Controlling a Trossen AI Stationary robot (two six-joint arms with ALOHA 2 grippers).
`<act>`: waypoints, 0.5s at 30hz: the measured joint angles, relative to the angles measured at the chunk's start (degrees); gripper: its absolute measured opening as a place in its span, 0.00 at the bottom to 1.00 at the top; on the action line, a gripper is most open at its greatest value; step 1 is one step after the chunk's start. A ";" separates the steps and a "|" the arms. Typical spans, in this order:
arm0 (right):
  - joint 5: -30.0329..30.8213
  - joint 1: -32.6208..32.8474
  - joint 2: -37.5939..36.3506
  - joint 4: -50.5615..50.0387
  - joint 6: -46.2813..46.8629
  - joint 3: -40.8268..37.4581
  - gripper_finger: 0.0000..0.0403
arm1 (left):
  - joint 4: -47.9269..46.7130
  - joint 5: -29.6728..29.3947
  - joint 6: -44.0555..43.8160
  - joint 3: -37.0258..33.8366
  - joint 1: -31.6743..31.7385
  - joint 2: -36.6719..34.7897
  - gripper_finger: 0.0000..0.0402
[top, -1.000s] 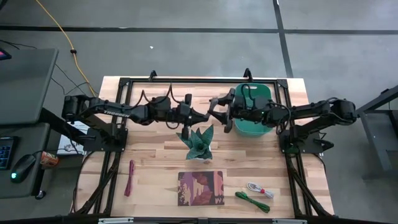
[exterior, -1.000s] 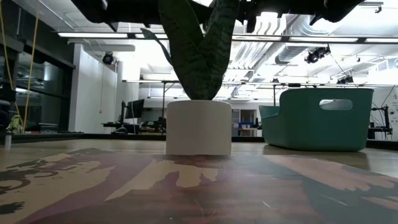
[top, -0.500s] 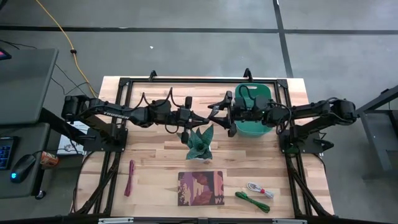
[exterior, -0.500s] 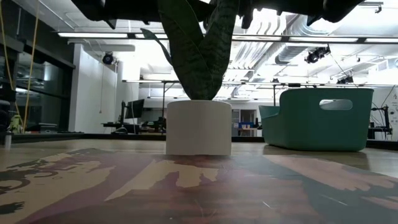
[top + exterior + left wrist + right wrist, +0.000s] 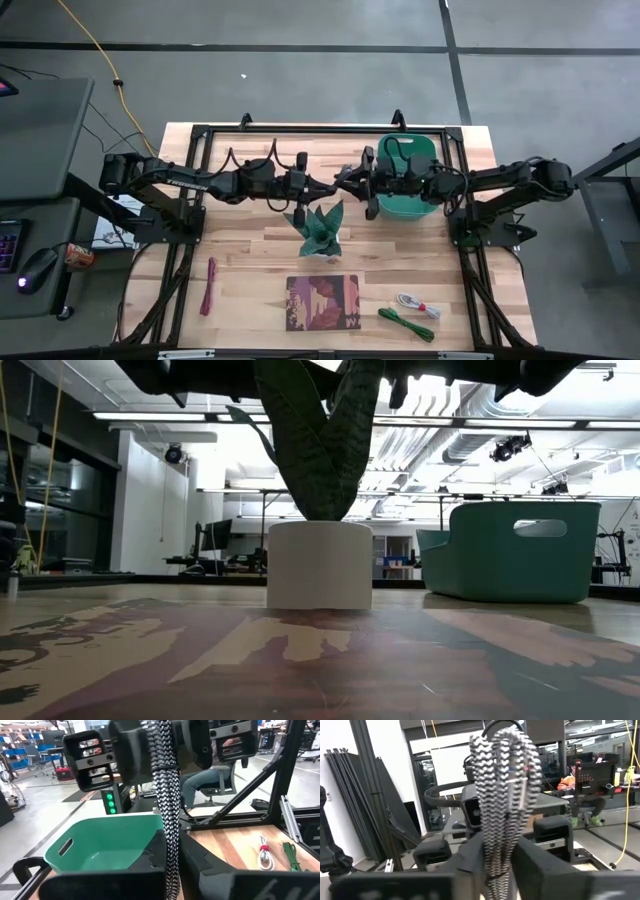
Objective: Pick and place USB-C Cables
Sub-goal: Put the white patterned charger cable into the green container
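A grey-silver braided USB-C cable bundle hangs in the air over the table's far middle, between my two grippers. My left gripper is shut on it from the left. My right gripper is closing on it from the right, just left of the teal bin. Three more cables lie on the table: a dark red one near left, a white one with a red tie and a green one near right. My left gripper pinches the braided bundle between its two fingers, which lie level and point toward the table's right. The bundle runs on past the fingertips toward the other gripper, clear of the table. My right gripper is closing on the same bundle with its two fingers, level, from the table's right. The bundle's looped strands stand out beyond the fingertips. It is lifted clear of the table.
A teal-leaved plant in a white pot stands just near of the two grippers, its leaves reaching up under them. A reddish-brown book lies near the front edge. The bin stands at the far right.
My right gripper has moved a little toward the table's left, to the left gripper, and is closing on the braided cable. My left gripper has stayed still and kept its hold. The cable stays in the air.
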 joint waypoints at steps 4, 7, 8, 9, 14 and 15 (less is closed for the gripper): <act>-0.07 -0.02 -0.02 -0.21 0.00 0.00 0.03 | -0.02 -0.06 -0.03 0.00 0.01 0.04 0.00; -0.09 -0.02 -0.02 -0.75 0.11 0.00 0.07 | -0.24 -0.04 -0.20 0.00 0.01 0.04 0.01; -0.09 -0.02 -0.02 -1.00 0.27 0.00 0.07 | -0.42 -0.02 -0.22 0.00 0.01 0.06 0.03; -0.09 -0.02 -0.02 -1.23 0.58 0.00 0.07 | -0.55 -0.03 -0.46 0.00 0.01 0.07 0.05; -0.09 -0.02 -0.04 -2.34 1.05 -0.07 0.02 | -2.89 0.01 -1.10 0.00 0.96 -1.41 0.22; -0.09 -0.03 -0.36 -3.06 1.04 -0.07 0.02 | -4.03 0.02 -1.46 0.00 1.35 -2.46 0.27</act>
